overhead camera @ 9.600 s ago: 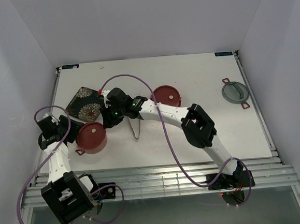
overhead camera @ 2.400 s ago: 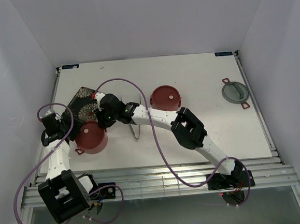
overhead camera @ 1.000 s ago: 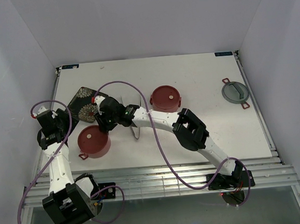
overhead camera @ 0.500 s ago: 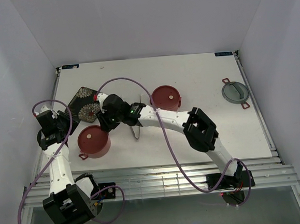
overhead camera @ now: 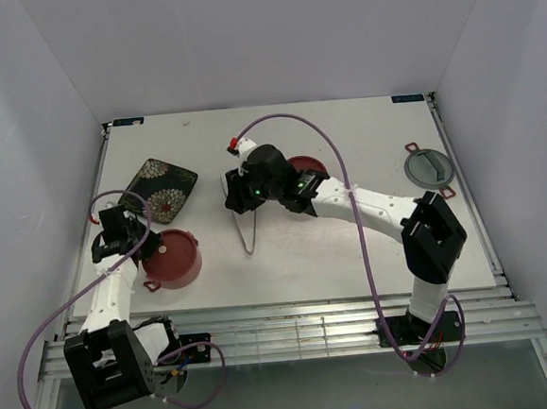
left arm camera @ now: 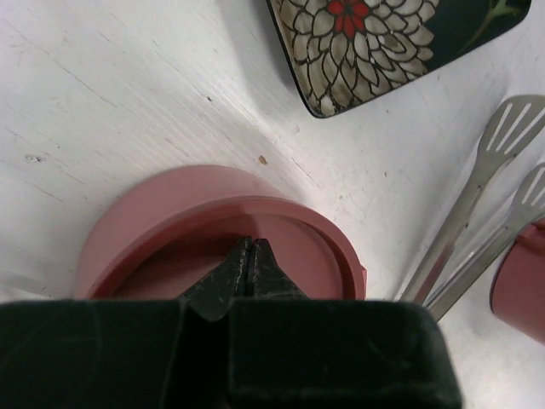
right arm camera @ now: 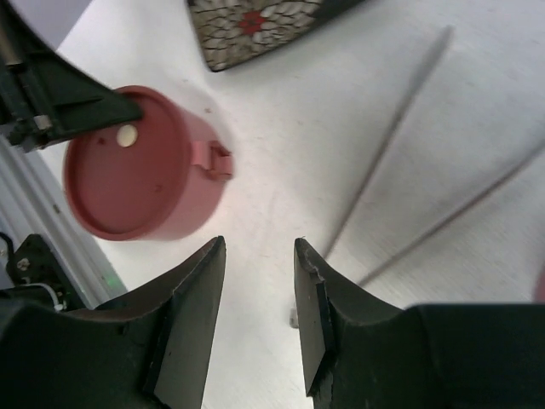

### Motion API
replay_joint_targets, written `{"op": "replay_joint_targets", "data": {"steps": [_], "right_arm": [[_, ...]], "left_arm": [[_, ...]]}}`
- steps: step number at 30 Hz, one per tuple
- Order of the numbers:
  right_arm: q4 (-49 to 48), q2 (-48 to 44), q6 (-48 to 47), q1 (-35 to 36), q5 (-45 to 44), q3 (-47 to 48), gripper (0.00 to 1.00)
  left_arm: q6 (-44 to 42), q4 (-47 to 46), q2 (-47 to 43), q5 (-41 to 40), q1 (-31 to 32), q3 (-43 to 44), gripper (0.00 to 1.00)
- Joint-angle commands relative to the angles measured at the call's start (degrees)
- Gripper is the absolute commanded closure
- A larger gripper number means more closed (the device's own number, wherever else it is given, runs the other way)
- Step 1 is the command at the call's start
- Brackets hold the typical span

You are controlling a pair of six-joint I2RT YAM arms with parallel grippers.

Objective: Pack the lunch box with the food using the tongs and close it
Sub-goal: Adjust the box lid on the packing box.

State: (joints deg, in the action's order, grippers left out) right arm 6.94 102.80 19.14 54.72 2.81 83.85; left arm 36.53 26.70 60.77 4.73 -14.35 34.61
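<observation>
The lunch box shows as two dusty-red tiers. One lidded tier (overhead camera: 171, 258) (right arm camera: 128, 175) stands front left with a small white knob (right arm camera: 127, 135) on its lid. My left gripper (overhead camera: 136, 240) (left arm camera: 249, 256) is shut with nothing in it, its tips just over that lid (left arm camera: 281, 256), beside the knob. The other tier (overhead camera: 306, 171) is partly hidden behind my right arm. The silver tongs (overhead camera: 247, 230) (left arm camera: 477, 213) lie on the table between the tiers. My right gripper (overhead camera: 236, 200) (right arm camera: 260, 247) hovers open and empty above them. The food is out of view.
A dark square floral plate (overhead camera: 163, 187) (left arm camera: 383, 43) (right arm camera: 255, 21) lies at the back left. A grey round lid with red clips (overhead camera: 429, 169) sits far right. White walls enclose the table on three sides.
My right arm has swung right, away from the plate and the left tier, to above the tongs. My left gripper has shut and come down onto the left tier's lid.
</observation>
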Motion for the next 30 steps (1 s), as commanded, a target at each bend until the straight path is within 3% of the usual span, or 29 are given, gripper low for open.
{"op": "replay_joint_targets", "data": {"steps": [1, 11, 17, 22, 30], "right_arm": [[-3.42, -3.92, 0.90, -1.10, 1.67, -2.02, 0.56], [-4.39, -6.83, 1.17, -3.48, 4.39, -5.01, 0.56], [-5.53, -8.41, 2.22, -6.72, 6.68, -7.56, 0.56], [-8.34, -11.39, 3.10, -9.45, 8.97, -10.90, 0.56], [-8.61, -12.10, 3.10, -10.51, 9.14, -11.70, 0.56]], "left_arm": [[1.87, 1.24, 0.74, -7.27, 0.90, 0.10, 1.00], [3.02, 5.82, -2.50, -10.18, 2.13, 9.06, 1.00], [12.85, 3.28, -6.72, -9.39, 2.13, 0.39, 1.00], [16.64, 2.22, -1.98, -8.69, 2.13, -5.25, 1.00], [15.33, 7.39, -6.19, -14.12, 2.13, 1.23, 1.00]]}}
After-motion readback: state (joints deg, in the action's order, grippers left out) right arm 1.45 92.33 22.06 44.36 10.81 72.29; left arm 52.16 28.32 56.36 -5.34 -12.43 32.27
